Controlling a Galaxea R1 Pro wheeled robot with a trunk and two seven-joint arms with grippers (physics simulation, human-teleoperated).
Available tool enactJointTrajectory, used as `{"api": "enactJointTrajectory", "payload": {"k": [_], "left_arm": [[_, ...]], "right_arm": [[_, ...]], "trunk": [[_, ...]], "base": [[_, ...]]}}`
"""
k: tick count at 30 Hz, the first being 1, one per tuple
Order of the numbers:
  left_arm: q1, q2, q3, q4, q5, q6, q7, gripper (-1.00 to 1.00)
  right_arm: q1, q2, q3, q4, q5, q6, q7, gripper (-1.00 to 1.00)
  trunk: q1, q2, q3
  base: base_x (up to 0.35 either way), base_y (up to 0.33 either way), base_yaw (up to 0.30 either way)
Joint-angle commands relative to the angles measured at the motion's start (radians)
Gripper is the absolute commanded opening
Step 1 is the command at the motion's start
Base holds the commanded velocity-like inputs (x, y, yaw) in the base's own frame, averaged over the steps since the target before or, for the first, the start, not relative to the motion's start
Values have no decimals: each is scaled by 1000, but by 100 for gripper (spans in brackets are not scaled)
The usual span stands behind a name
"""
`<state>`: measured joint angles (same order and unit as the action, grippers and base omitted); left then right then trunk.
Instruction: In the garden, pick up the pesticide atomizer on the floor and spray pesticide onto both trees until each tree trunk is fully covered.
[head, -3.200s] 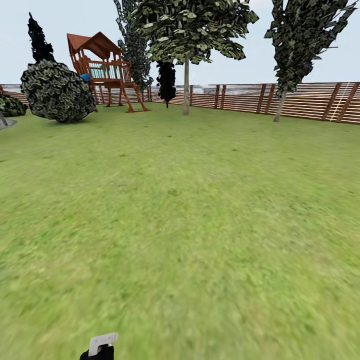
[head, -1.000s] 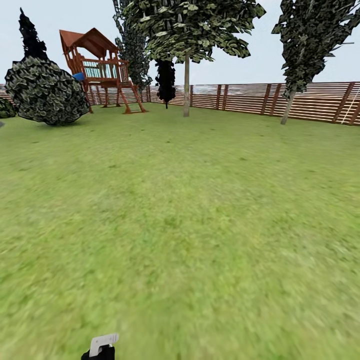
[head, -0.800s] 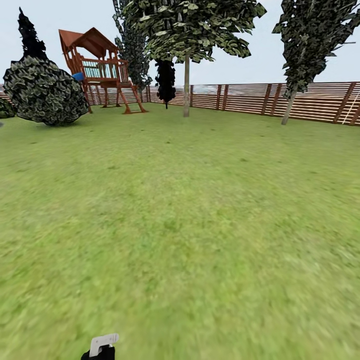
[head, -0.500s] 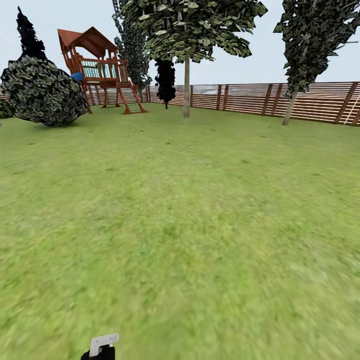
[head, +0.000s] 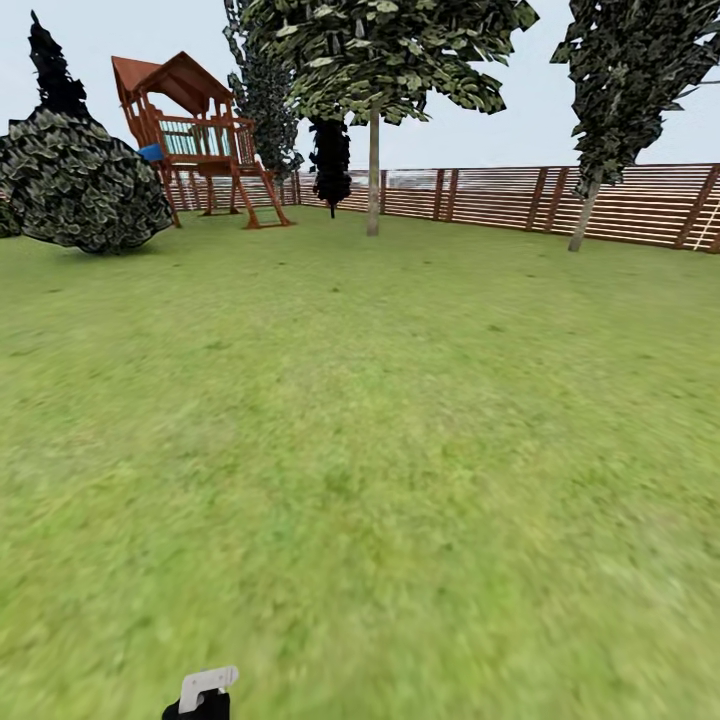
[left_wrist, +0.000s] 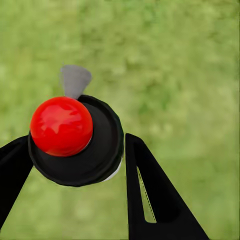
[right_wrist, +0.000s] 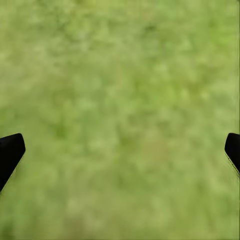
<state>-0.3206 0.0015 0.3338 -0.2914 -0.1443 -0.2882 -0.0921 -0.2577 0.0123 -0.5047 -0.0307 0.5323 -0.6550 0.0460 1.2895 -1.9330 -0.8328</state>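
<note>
**Atomizer in the left claw, two trunks far across the lawn**

Big picture first: the lawn (head: 400, 450) stretches out wide and green, ringed at its far edge by the slatted wooden fence (head: 620, 205). Up in the far left corner stand a round leafy bush (head: 85, 190) and a red-brown wooden play tower (head: 195, 140).

Now the targets. One tall tree's trunk (head: 373, 175) rises straight, dead ahead at the lawn's far edge. The second trunk (head: 582, 215) leans a touch and sits off toward the far right, just in front of the fence. No white mist on either that I can make out, so by my reading the spraying has not begun.

Down to the tool. The pesticide atomizer (left_wrist: 75, 140) sits between the black fingers of the left gripper (left_wrist: 75, 165), one finger (left_wrist: 150, 195) close against its round black body, red knob on top, grey nozzle tip poking out beyond. The left claw is clamped around it. In the head view a white piece of the left arm peeks up at the lawn's near edge.

The right gripper (right_wrist: 120, 150) is spread wide, tips at either side, bare grass between.

What counts next: both trunks lie well ahead of the loaded left claw, the nearer-centred one almost straight on, so closing that gap looks like the job.
</note>
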Motion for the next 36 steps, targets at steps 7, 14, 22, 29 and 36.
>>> {"api": "enactJointTrajectory", "payload": {"k": [7,14,22,29,36], "left_arm": [[0,0,0,-1,0,0,0,-100],[0,0,2,-2,0,0,0,-100],[0,-1,-2,-1,0,0,-1,-100],[0,0,-1,0,0,0,-1,-100],[0,0,-1,0,0,0,-1,-100]], "right_arm": [[0,0,0,0,0,0,0,100],[0,0,0,0,0,0,0,100],[0,0,0,0,0,0,0,100],[0,0,0,0,0,0,0,100],[0,0,0,0,0,0,0,100]], "trunk": [[0,0,0],[0,0,0],[0,0,0],[0,0,0],[0,0,0]], "base": [[340,0,0],[340,0,0],[340,0,0],[340,0,0],[340,0,0]]}}
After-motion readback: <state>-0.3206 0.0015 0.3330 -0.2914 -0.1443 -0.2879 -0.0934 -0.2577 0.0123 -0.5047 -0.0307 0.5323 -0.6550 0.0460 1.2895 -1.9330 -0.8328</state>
